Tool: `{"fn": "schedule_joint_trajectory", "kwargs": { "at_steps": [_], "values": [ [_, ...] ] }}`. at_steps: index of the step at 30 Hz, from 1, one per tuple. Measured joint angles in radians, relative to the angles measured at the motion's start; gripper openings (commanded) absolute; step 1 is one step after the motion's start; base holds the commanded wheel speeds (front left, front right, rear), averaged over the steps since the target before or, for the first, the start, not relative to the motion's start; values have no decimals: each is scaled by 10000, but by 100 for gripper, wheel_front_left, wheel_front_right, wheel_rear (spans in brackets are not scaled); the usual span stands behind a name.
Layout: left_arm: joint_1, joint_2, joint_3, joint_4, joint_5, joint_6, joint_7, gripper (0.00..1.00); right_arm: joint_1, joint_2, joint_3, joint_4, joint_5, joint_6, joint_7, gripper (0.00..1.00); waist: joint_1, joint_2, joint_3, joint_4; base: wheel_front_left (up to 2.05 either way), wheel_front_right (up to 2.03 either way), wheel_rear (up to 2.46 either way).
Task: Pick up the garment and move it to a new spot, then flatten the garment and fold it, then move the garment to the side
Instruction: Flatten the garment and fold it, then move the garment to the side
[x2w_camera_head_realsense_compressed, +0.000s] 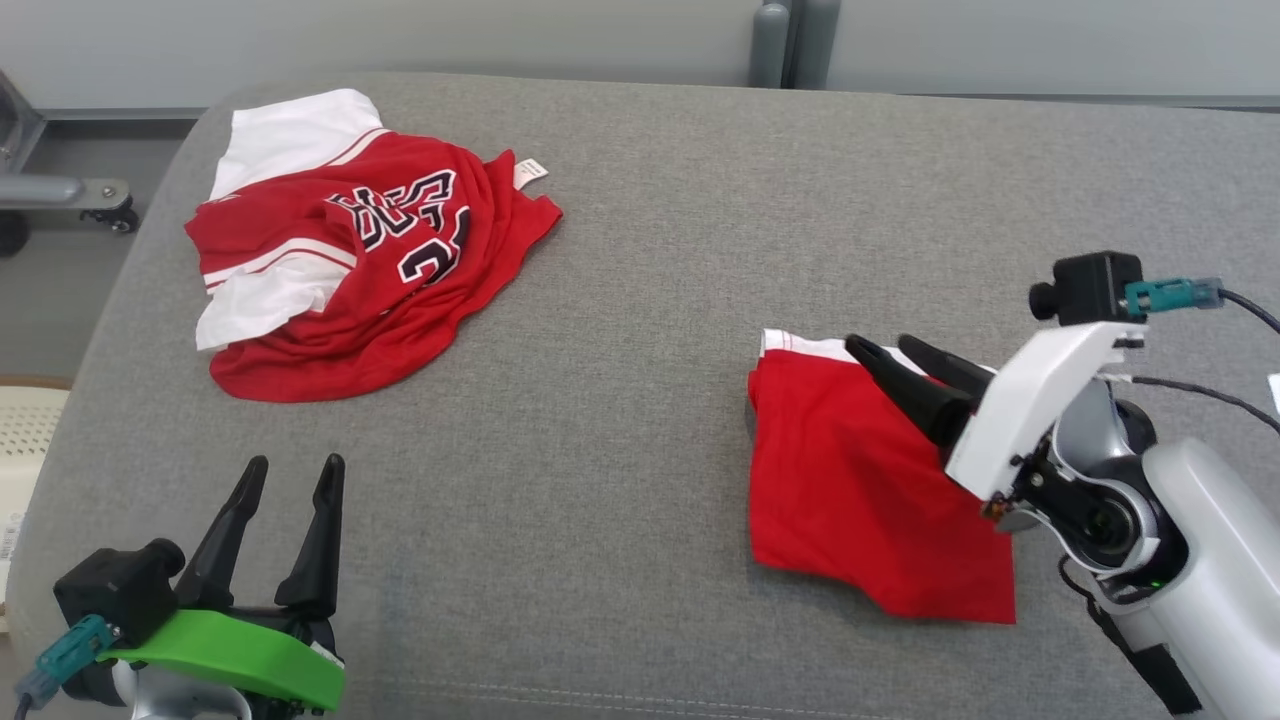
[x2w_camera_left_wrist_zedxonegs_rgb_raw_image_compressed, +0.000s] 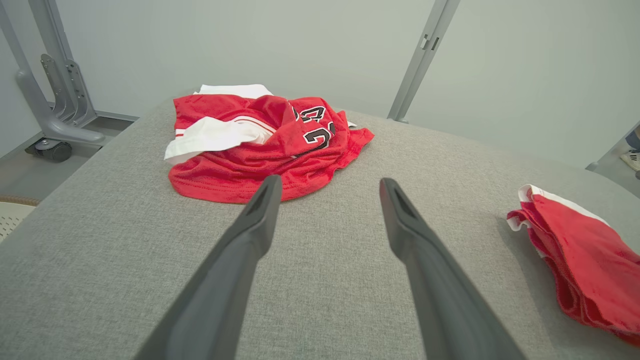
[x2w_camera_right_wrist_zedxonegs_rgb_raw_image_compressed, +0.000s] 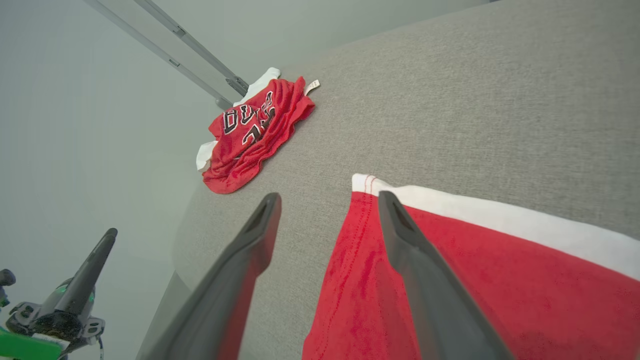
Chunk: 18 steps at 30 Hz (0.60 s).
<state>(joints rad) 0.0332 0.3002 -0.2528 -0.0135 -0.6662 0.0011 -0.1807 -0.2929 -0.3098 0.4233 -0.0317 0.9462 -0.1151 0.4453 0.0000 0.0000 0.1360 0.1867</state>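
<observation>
Folded red cloth garment w/ white band (x2w_camera_head_realsense_compressed: 850, 500) lies on right of grey cloth desk (x2w_camera_head_realsense_compressed: 640, 450) — looks soft, light, floppy. Right pincer (x2w_camera_head_realsense_compressed: 880, 345) spread wide just over it, empty; left pincer (x2w_camera_head_realsense_compressed: 297, 462) spread too. Best pinch folded edge.

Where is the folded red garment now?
In the head view the folded red garment lies on the right of the grey surface, beneath the open right hand, far from the crumpled jersey at far left.
</observation>
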Motion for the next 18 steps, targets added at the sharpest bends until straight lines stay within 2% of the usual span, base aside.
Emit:
{"fn": "schedule_joint_trajectory", "kwargs": {
  "at_steps": [3,6,18],
  "values": [
    [15,40,82,-117,-25,4,-10,100,541,-683,-144,188,-201,-6,73,100,0,0,55,-277,0,0,0],
    [15,123,171,-276,-25,6,-54,100,1183,-1028,-395,454,-199,-12,146,100,0,1,147,-536,0,0,0],
    [-414,163,-98,-546,-13,-25,52,100,1597,-1024,-1158,1235,575,-31,293,100,0,1,900,-844,0,0,0]
  ]
}}
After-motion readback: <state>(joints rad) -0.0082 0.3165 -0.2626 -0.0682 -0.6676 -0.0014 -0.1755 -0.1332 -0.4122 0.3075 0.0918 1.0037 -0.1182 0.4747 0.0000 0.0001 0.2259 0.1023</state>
